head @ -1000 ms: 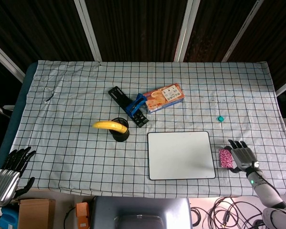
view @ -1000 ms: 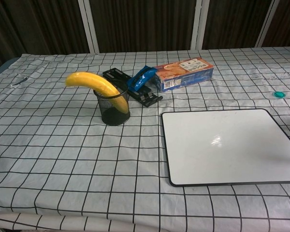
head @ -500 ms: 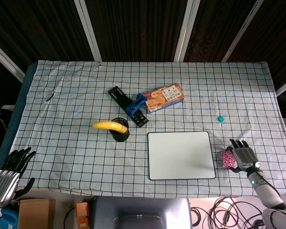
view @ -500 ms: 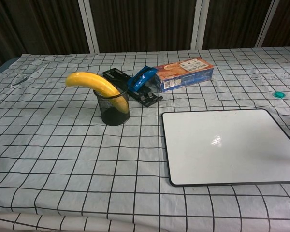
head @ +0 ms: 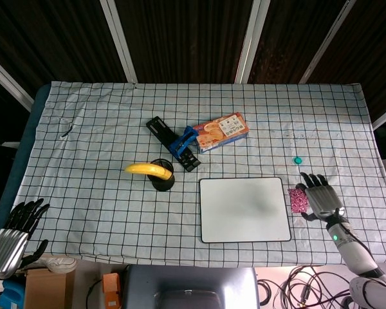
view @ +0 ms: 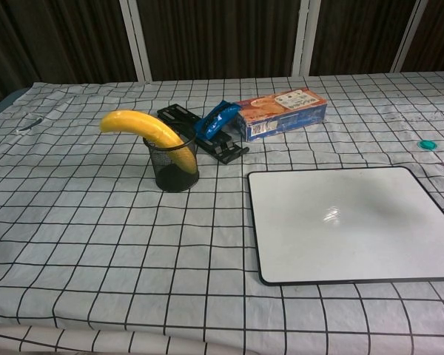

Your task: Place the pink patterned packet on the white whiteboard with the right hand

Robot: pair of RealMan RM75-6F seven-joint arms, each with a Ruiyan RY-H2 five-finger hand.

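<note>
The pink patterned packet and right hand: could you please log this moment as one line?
right hand: holds pink patterned packet | packet: beside whiteboard, right edge, not on it | left hand: idle, off table

— What is sitting on the checked tablecloth (head: pixel 103 129)?
— A banana (head: pixel 148 169) is leaning out of a black mesh cup (head: pixel 163 177) near the middle, its tip pointing left.

— And behind it?
— A blue packet (view: pixel 216 118) is lying across a black stapler-like tool (view: pixel 201 132), just beside an orange snack box (head: pixel 220 132).

— Anything toward the right edge?
— A small teal cap (head: pixel 298 159) is resting alone on the cloth, well apart from the box.
</note>
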